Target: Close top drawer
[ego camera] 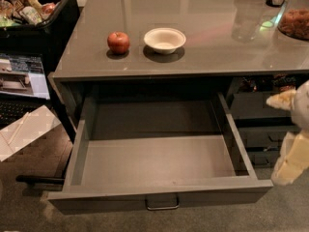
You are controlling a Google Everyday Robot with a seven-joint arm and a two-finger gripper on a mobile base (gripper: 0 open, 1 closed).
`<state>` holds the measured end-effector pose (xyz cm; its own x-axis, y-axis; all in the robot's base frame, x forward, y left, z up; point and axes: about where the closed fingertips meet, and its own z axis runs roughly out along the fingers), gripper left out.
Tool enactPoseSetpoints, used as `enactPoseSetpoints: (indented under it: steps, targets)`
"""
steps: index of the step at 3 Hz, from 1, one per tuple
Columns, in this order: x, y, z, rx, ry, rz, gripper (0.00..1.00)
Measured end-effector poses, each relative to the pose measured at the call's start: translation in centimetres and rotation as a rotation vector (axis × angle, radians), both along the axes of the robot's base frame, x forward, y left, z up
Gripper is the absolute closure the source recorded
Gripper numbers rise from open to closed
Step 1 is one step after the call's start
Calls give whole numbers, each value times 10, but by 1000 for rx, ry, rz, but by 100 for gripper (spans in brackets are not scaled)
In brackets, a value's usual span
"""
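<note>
**Q:** State the position of the top drawer.
**A:** The top drawer (159, 161) stands pulled far out from under the desk (203, 13). Its cavity faces up. 1 metal loop handle (162, 203) sits centred on the flat front panel.

**Q:** Locate the gripper.
**A:** The gripper (291, 161), cream-coloured, is at the right frame edge. It is just beside the drawer's right wall, in front of the narrower drawers (263, 139), and shows no contact with the top drawer. It is spread wide.

**Q:** List the items on the desk.
**A:** 1 red apple (118, 42) and 1 white bowl (164, 40) stand side by side, apart, near the front edge above the drawer. 1 clear jar (294, 23) with brown contents is at the far right.

**Q:** Report any legible writing.
**A:** The laptop screen (21, 76) at left shows a window, and the packets in the black bin (48, 21) carry print. Neither can be read.
</note>
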<state>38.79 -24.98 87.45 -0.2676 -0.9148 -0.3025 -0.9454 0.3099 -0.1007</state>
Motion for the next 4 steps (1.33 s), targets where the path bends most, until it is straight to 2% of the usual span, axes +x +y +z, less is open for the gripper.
enactPoseSetpoints:
  steps: [1, 2, 3, 4]
  targets:
    - [-20, 5, -50, 79, -11, 37, 0]
    - [-32, 12, -92, 124, -84, 81, 0]
    - [-21, 24, -132, 150, -152, 129, 0]
    - [-2, 41, -164, 161, -175, 171, 0]
